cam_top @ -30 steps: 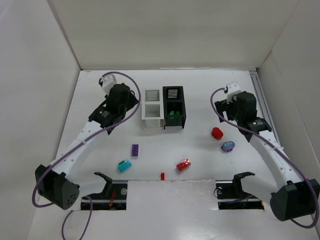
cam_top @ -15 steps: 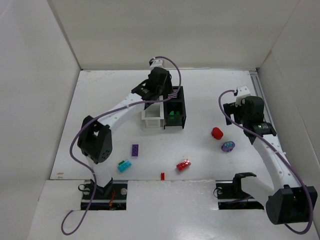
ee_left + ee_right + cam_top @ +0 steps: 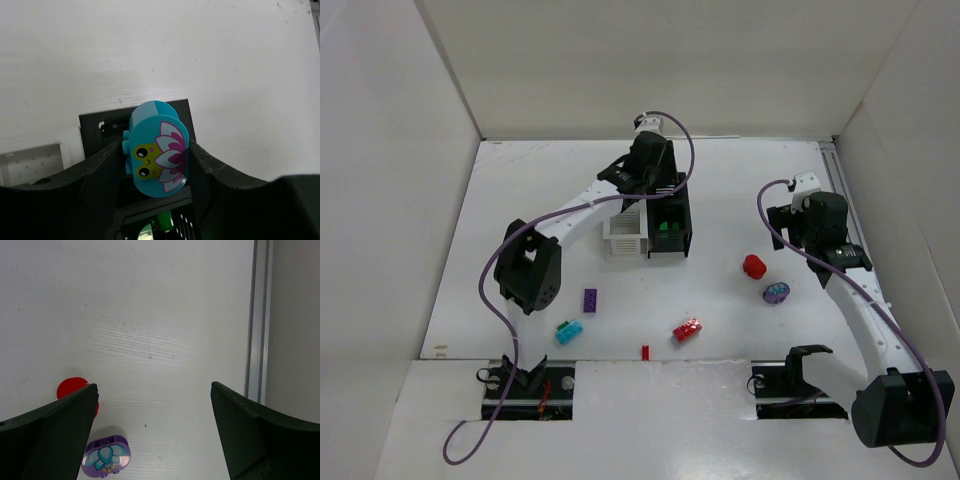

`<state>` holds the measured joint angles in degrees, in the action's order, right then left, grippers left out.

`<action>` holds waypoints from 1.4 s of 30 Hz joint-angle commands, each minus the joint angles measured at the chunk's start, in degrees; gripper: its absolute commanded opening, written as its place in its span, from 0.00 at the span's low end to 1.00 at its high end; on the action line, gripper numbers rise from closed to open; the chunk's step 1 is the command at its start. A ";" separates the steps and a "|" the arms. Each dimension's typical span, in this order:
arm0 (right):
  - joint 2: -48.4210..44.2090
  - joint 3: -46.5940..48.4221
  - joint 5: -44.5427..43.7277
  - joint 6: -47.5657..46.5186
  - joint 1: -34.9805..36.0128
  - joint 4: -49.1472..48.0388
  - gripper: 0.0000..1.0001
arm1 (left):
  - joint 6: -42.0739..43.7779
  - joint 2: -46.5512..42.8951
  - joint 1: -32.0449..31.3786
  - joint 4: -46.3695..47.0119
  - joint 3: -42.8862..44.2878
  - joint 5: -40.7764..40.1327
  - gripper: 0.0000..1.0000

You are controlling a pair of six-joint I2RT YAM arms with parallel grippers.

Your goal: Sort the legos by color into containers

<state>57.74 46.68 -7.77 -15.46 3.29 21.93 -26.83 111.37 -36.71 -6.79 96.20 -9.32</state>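
My left gripper [image 3: 656, 182] hangs over the far compartment of the black bin [image 3: 683, 214]. In the left wrist view it [image 3: 156, 150] is opening around a cyan lego [image 3: 157, 150] printed with a frog and lotus. A green lego [image 3: 666, 229] lies in the black bin's near compartment and also shows in the left wrist view [image 3: 165, 221]. The white bin [image 3: 625, 243] stands beside it. My right gripper [image 3: 154, 387] is open and empty, above the table near a red round lego [image 3: 70, 389] and a purple lotus lego [image 3: 105, 457].
On the table in front of the bins lie a purple brick [image 3: 590, 299], a cyan brick [image 3: 568, 331], a red brick [image 3: 687, 329] and a small red piece [image 3: 645, 351]. A rail [image 3: 257, 320] runs along the right wall.
My left arm has swung from the left side of the table to over the black bin, with the cyan lego in it. The right gripper has shifted slightly right.
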 commanded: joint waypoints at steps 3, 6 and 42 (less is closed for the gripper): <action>-0.34 1.13 0.65 -0.53 -0.56 -1.63 0.98 | 0.99 -5.82 -1.88 2.40 -3.74 -1.40 0.59; -0.34 1.14 2.40 -1.24 -0.56 -1.10 0.98 | 0.99 -5.82 -1.88 0.55 -3.13 -1.40 0.66; 47.89 25.12 45.91 -42.02 65.44 -18.51 0.94 | -36.27 -63.21 0.06 -38.03 -40.74 -25.66 1.00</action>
<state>102.19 66.74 31.94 -54.81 67.64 6.55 -61.08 48.23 -36.97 -41.69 54.13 -31.94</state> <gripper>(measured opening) 0.939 0.997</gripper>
